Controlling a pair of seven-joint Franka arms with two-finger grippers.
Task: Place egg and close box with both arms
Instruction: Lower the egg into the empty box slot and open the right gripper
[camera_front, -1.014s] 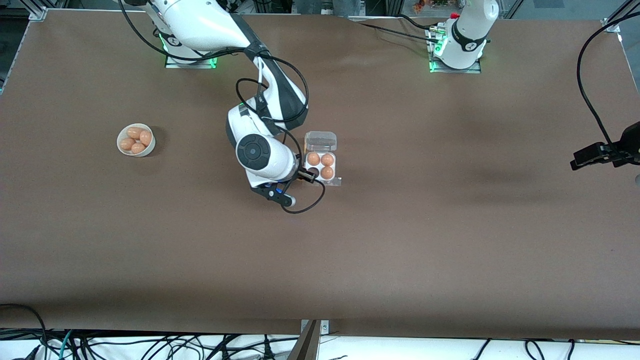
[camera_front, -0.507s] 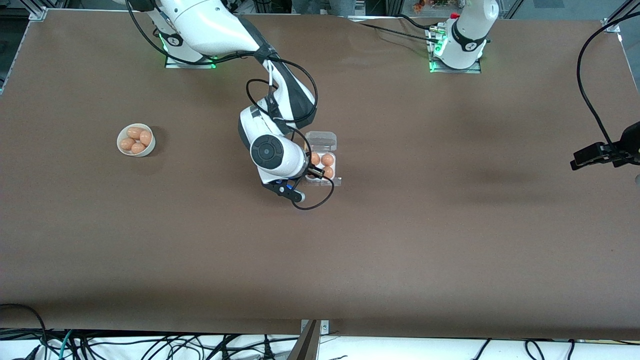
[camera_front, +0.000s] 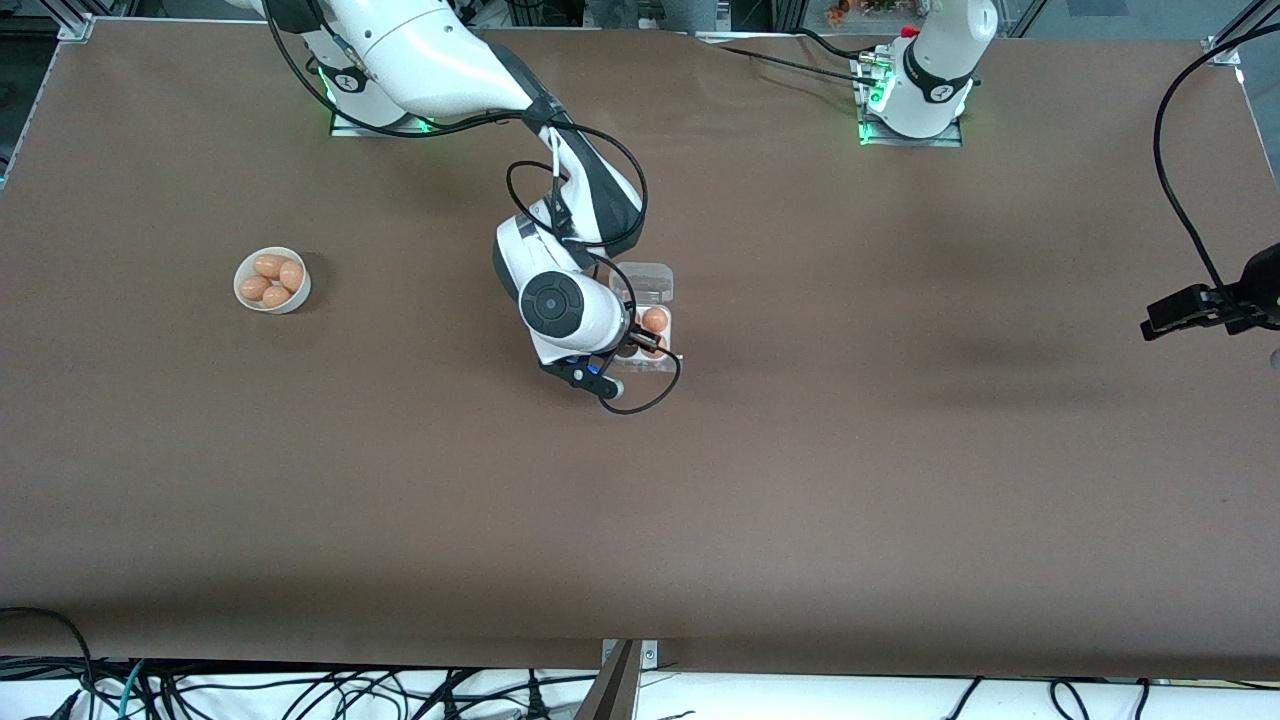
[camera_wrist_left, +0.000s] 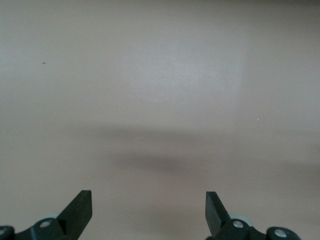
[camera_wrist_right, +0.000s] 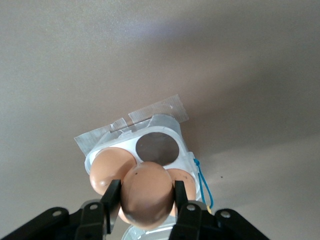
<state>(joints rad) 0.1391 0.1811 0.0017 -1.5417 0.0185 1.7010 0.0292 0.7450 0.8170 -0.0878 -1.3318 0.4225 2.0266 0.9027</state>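
Right pincer (camera_wrist_right: 146, 200) gripping egg (camera_wrist_right: 146, 192), over box (camera_wrist_right: 165, 127)

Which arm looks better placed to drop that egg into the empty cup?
The right. Its gripper already holds an egg over the box, close to the empty cup. The left gripper waits open over bare table at its own end.
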